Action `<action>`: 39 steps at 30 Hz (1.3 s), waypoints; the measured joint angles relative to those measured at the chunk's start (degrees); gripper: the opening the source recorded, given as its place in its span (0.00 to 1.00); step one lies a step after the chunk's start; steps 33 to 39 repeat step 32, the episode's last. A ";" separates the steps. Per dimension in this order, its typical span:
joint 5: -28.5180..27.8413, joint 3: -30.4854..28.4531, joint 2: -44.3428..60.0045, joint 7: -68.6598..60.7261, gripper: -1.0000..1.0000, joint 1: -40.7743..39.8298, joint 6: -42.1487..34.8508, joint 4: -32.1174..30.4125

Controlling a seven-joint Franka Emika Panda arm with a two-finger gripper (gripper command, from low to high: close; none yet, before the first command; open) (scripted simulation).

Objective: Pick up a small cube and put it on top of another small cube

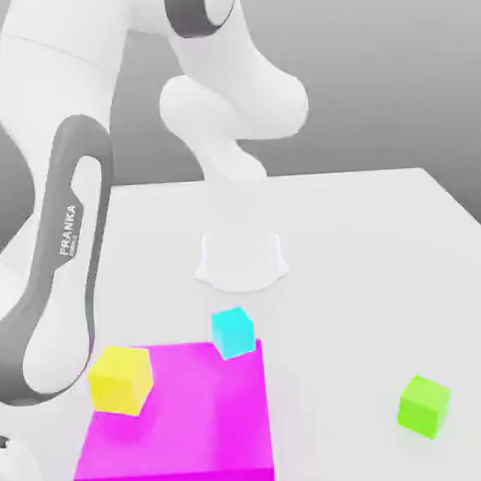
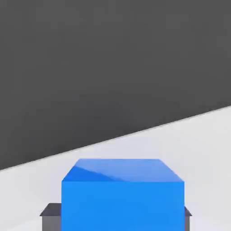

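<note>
Two fingers [image 2: 52, 215] pinch blue cube [image 2: 122, 196] snugly (nearly closed); I'd lift straight up, keeping it level.

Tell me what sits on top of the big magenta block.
A yellow cube and a cyan cube rest on the magenta block, near its far edge. The arm covers nothing on top of it.

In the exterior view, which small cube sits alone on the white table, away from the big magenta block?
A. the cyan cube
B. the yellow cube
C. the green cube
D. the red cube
C: the small green cube rests alone on the white table, apart from the large magenta block.
</note>
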 joint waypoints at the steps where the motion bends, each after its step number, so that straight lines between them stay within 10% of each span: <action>1: -0.47 -0.53 -1.37 0.32 0.00 0.41 -1.02 -0.35; 23: -19.37 -1.97 -46.50 39.09 0.00 10.67 -12.14 -32.19; 28: -19.13 -1.40 -42.71 40.90 0.00 10.79 -4.02 -36.49; 29: -18.66 -1.44 -41.37 40.59 1.00 10.91 -2.31 -36.89; 39: -18.66 -1.44 -41.37 40.59 1.00 10.91 -2.31 -36.89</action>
